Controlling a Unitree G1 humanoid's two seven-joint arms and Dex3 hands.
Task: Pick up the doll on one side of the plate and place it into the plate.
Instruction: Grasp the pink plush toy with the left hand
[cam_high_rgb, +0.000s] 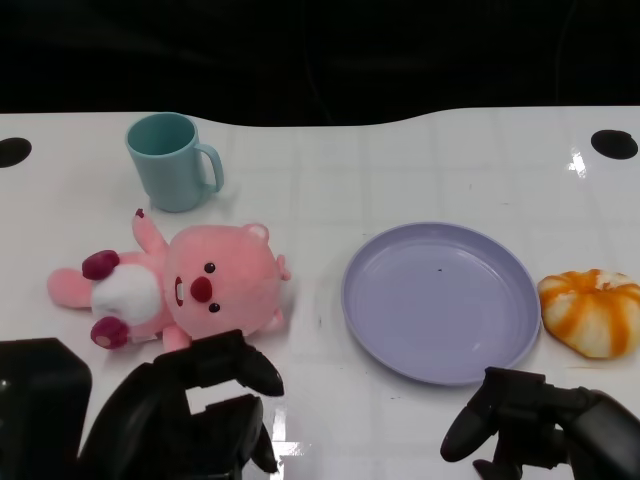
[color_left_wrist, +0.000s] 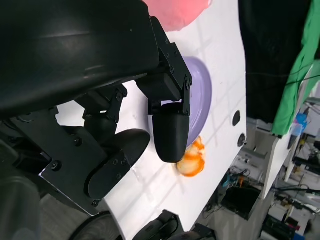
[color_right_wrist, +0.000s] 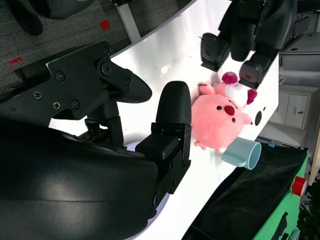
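A pink plush doll (cam_high_rgb: 190, 288) lies on its back on the white table, left of the lilac plate (cam_high_rgb: 440, 300). The plate holds nothing. My left hand (cam_high_rgb: 185, 415) hovers at the front edge just below the doll, fingers apart and holding nothing. My right hand (cam_high_rgb: 540, 425) sits low at the front right, below the plate, also holding nothing. The right wrist view shows the doll (color_right_wrist: 220, 117) beyond my right hand's fingers (color_right_wrist: 172, 115), with the left hand (color_right_wrist: 250, 32) past it. The left wrist view shows the plate (color_left_wrist: 200, 100) behind my left fingers (color_left_wrist: 170, 132).
A teal mug (cam_high_rgb: 170, 162) stands behind the doll at the back left. An orange-and-white striped soft toy (cam_high_rgb: 592, 312) lies right of the plate, also seen in the left wrist view (color_left_wrist: 192, 160). The table's far edge meets a black backdrop.
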